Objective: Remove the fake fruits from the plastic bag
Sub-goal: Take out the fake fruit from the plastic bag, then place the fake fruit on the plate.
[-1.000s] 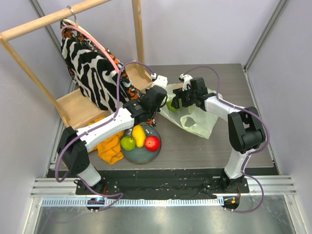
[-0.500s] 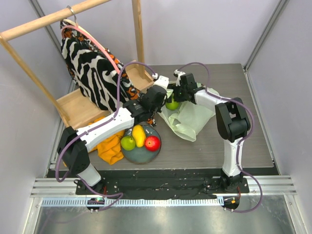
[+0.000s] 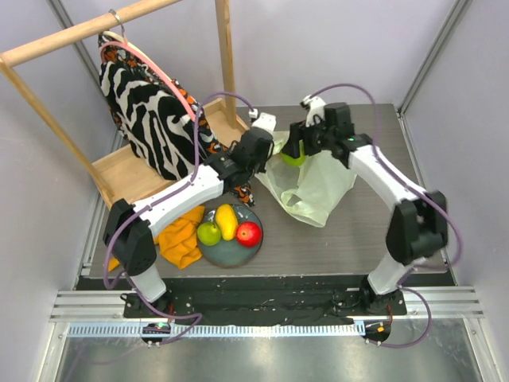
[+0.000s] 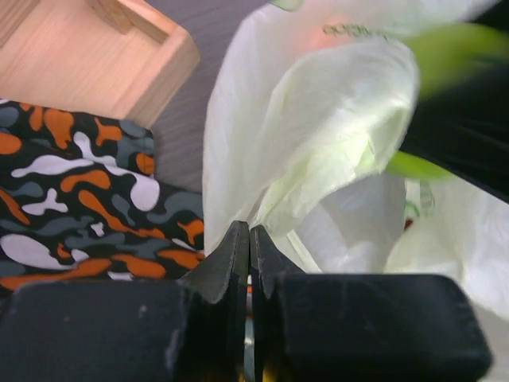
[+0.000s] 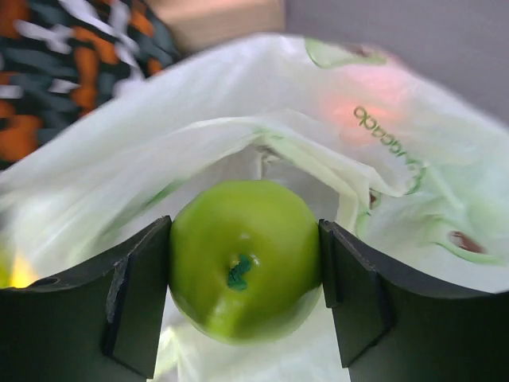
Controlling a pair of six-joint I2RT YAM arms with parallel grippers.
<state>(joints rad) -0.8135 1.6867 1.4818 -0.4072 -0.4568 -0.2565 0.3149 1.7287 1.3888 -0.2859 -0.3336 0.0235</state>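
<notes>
The pale-green plastic bag point(image 3: 308, 185) lies crumpled on the table; it fills the left wrist view point(image 4: 318, 135) and the right wrist view point(image 5: 318, 103). My right gripper point(image 5: 245, 286) is shut on a green apple point(image 5: 245, 267), held above the bag's far left edge in the top view point(image 3: 294, 157). My left gripper point(image 4: 243, 239) is shut, pinching the bag's left edge point(image 3: 266, 163). A green apple point(image 3: 208, 232), a yellow mango point(image 3: 227, 220) and a red apple point(image 3: 249, 233) lie on the grey-blue plate point(image 3: 235, 253).
A wooden rack point(image 3: 119, 171) with a zebra-print cloth point(image 3: 147, 103) stands at the left. An orange-and-black patterned cloth point(image 4: 71, 207) lies beside the bag. An orange cloth point(image 3: 181, 239) lies left of the plate.
My right gripper has lifted the green apple straight up at the bag's mouth. My left gripper stays shut on the bag's edge.
</notes>
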